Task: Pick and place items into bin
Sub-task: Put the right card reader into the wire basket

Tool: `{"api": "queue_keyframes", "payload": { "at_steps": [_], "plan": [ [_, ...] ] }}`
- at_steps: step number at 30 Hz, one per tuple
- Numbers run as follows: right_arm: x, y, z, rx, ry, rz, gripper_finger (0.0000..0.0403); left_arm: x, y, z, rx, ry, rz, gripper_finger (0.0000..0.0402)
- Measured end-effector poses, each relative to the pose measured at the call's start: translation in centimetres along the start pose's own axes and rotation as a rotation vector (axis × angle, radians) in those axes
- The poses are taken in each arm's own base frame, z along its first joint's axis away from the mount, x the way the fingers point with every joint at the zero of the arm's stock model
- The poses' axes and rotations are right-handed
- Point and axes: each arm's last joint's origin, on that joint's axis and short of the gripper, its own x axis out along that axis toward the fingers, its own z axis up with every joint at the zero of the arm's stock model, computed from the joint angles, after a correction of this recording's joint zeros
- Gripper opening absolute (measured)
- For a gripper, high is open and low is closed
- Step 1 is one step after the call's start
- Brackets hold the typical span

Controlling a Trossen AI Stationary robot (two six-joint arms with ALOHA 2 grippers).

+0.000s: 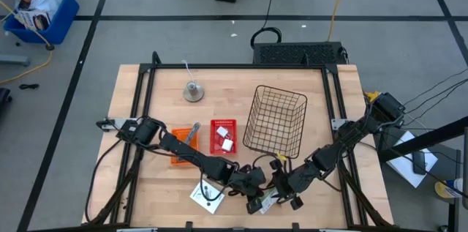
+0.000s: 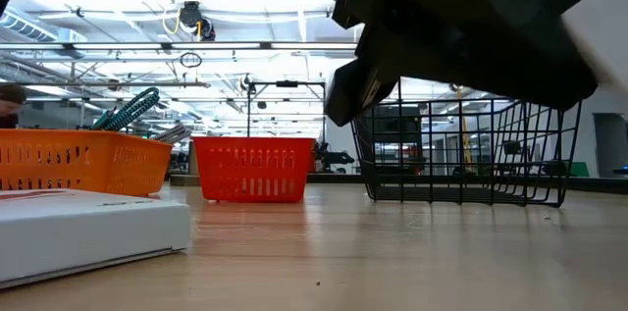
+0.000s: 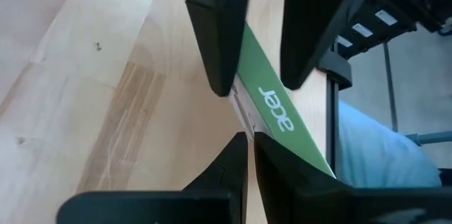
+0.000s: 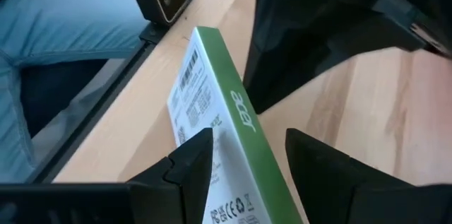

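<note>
Two tools lie in the orange bin, and some small white pieces lie in the red bin, so this part seems done. The wire basket near the right edge looks empty. The right gripper is near the middle of the table's front edge, and its jaws stand wide around a white-and-green box. The left gripper is just beside that box, with jaws closed on nothing. One more white box lies flat at the front edge, to the left. I judge these two boxes are left to place.
</note>
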Motion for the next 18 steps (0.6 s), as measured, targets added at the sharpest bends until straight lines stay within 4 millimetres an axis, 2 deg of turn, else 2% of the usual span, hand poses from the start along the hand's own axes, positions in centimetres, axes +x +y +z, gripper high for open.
{"api": "queue_keyframes", "payload": {
  "at_steps": [18],
  "plan": [
    [-0.4, 2.2, -0.5, 0.045, 0.004, 0.037, 0.0171, 0.0, -0.3, 0.2, 0.007, -0.029, -0.019, 0.0031]
  ]
}}
